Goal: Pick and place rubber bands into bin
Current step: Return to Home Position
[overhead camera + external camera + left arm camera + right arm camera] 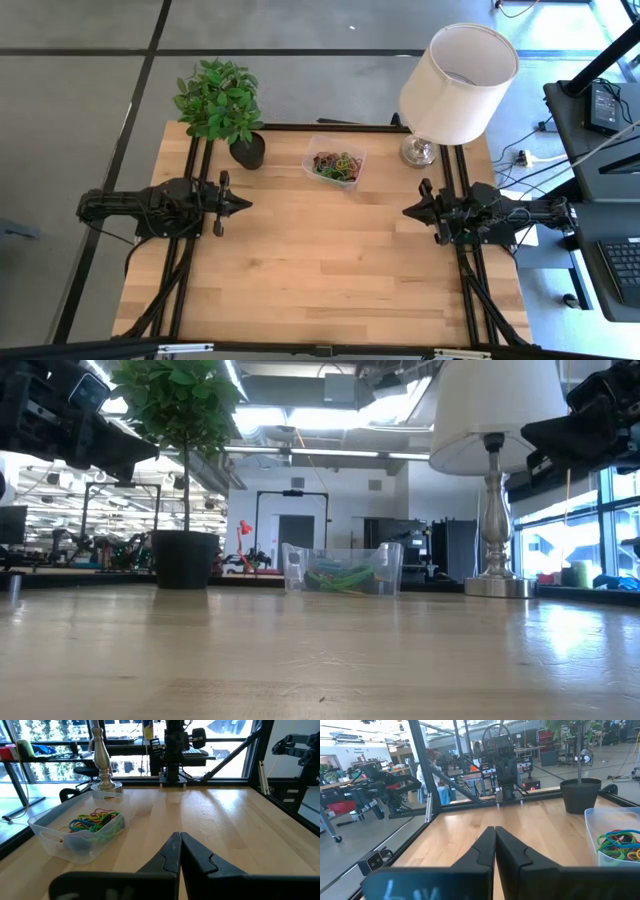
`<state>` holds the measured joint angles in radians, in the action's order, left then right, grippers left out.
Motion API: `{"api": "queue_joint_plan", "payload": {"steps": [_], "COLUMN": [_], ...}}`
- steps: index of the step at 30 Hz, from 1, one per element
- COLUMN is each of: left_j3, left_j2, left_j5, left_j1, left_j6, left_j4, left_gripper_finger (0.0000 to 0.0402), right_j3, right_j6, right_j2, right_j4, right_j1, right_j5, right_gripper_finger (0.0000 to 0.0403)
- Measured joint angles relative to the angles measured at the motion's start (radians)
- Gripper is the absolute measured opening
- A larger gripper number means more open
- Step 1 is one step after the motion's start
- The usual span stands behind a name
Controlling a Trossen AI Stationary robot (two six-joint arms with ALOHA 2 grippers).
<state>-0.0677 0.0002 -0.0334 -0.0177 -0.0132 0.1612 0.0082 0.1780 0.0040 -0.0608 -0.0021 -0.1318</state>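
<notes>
The clear plastic bin (334,160) stands on the table's far middle, between the plant pot and the lamp. A tangle of green, red, orange and blue rubber bands (337,166) lies inside it, also showing in the left wrist view (95,820) and the right wrist view (619,845). My left gripper (247,204) hovers over the table's left side, shut, holding nothing. My right gripper (406,212) hovers over the right side, shut, holding nothing. Both point toward the table's middle, well short of the bin.
A black plant pot (248,150) with a green plant stands left of the bin. A white-shaded lamp (455,80) on a silver base (420,151) stands right of it. The wooden tabletop (320,260) between and in front of the arms is bare.
</notes>
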Motion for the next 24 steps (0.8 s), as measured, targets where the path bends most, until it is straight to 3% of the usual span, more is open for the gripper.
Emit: {"api": "queue_joint_plan", "payload": {"steps": [24], "left_j3": [0.000], "left_j2": [0.000], "left_j5": [0.000], "left_j1": [0.000], "left_j6": [0.000], "left_j4": [0.000], "left_gripper_finger": [0.0003], "right_j3": [0.000], "right_j6": [0.000], "right_j2": [0.000], "right_j4": [0.000], "right_j1": [0.000], "right_j5": [0.000], "right_gripper_finger": [0.0012]}}
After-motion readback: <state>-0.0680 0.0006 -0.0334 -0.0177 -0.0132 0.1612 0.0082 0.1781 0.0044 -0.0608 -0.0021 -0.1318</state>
